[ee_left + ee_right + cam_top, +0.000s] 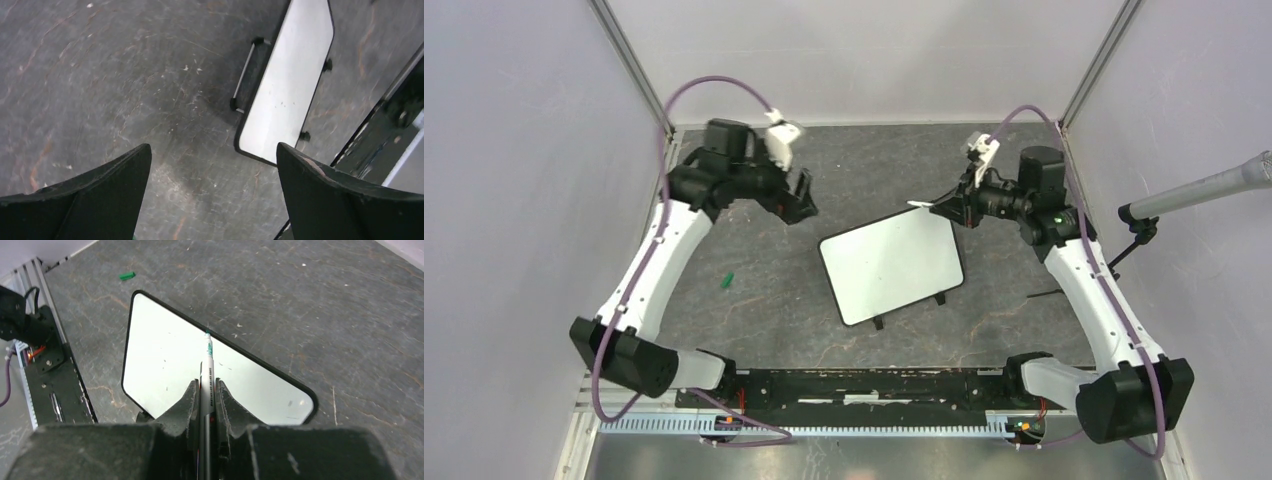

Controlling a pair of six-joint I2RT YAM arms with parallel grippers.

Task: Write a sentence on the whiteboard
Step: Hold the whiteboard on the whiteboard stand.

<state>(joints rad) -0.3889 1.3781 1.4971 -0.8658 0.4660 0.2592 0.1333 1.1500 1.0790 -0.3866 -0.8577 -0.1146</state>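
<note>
The right gripper (206, 390) is pressed together on a green-tipped marker (208, 365), whose tip points out over the far edge of the whiteboard (892, 265). The board stands propped at a slant on the surface (754, 320), just below and ahead of that gripper, its white face showing only faint specks. The left gripper (214, 150) is spread wide and holds nothing, with the whiteboard ahead to its right. A green cap (727, 281) lies well apart from the board.
</note>
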